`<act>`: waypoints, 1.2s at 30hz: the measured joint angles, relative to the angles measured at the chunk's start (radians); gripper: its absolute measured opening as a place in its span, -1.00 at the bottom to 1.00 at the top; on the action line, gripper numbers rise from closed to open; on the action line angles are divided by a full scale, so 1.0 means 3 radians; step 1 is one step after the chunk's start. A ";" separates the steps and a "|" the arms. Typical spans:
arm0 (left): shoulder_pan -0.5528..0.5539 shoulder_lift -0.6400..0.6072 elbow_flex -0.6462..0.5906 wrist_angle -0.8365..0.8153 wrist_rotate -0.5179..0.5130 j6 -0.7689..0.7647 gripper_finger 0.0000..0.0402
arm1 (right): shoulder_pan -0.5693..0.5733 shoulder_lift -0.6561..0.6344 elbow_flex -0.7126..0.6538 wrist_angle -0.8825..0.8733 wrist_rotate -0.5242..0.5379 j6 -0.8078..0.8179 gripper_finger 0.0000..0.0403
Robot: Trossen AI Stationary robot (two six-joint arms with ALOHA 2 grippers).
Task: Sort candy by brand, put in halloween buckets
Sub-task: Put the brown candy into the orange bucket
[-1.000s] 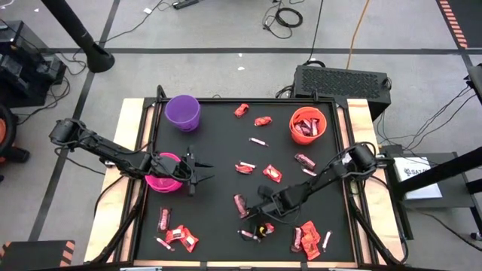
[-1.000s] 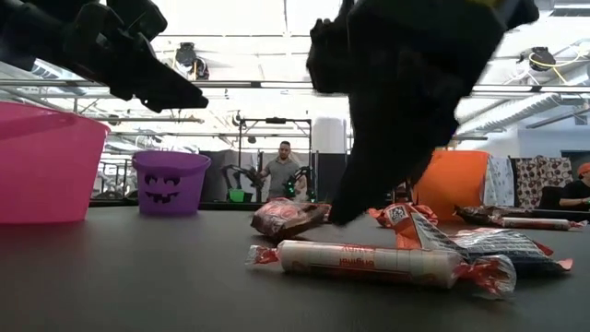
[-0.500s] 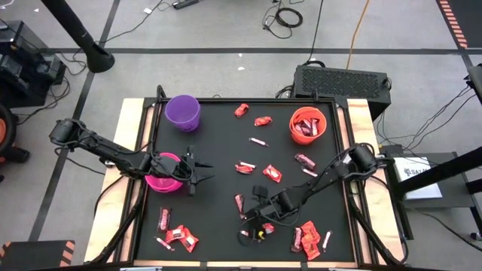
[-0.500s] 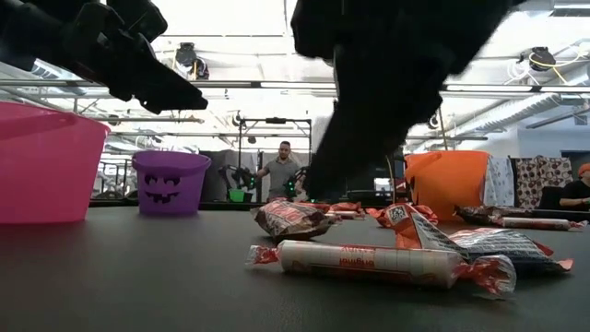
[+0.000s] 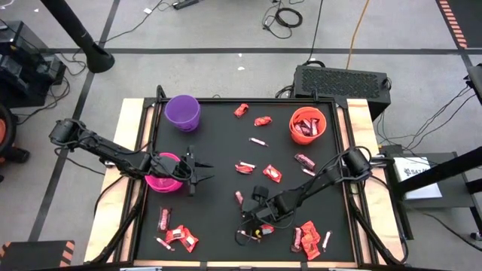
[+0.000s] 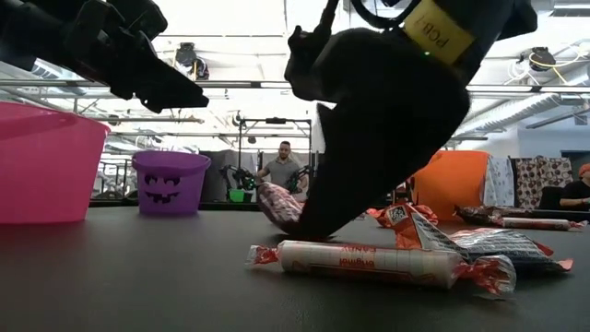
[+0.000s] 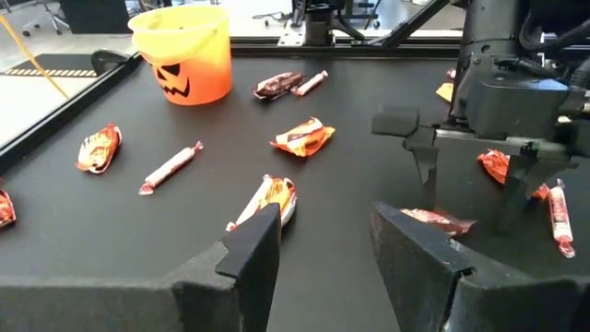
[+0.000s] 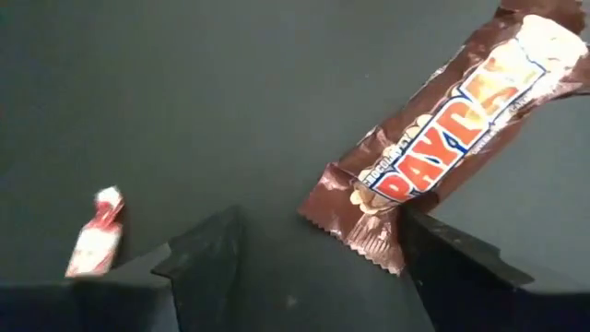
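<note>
A brown-wrapped candy bar is tipped up on the black table, about the middle toward the near edge. My right gripper hangs low over the bar's near end, open, one finger on each side of that end. My left gripper waits open beside the magenta bucket at the table's left. The purple bucket stands at the far left. The orange bucket, at the far right, holds several dark bars. My right gripper comes down slanting from the table's right side. One finger stands right at the crimped corner of the bar's near end. Whether it touches the wrapper, I cannot tell. The bar is tilted, with one end raised off the table.
Loose candy is strewn about: a cluster at the near left, red packets at the near right, pieces in the middle and at the far side. A small white sweet lies beside my right gripper. A person stands in the room behind.
My right gripper has opened from shut. It has moved a little toward the table's left and far edges and down onto the brown bar's end. The bar has turned slightly on the table.
</note>
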 joint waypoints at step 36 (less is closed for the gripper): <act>-0.0003 0.0000 0.0000 -0.0022 0.0000 -0.0020 -0.12 | 0.0030 -0.0384 0.0922 -0.2169 0.0854 -0.0221 -1.00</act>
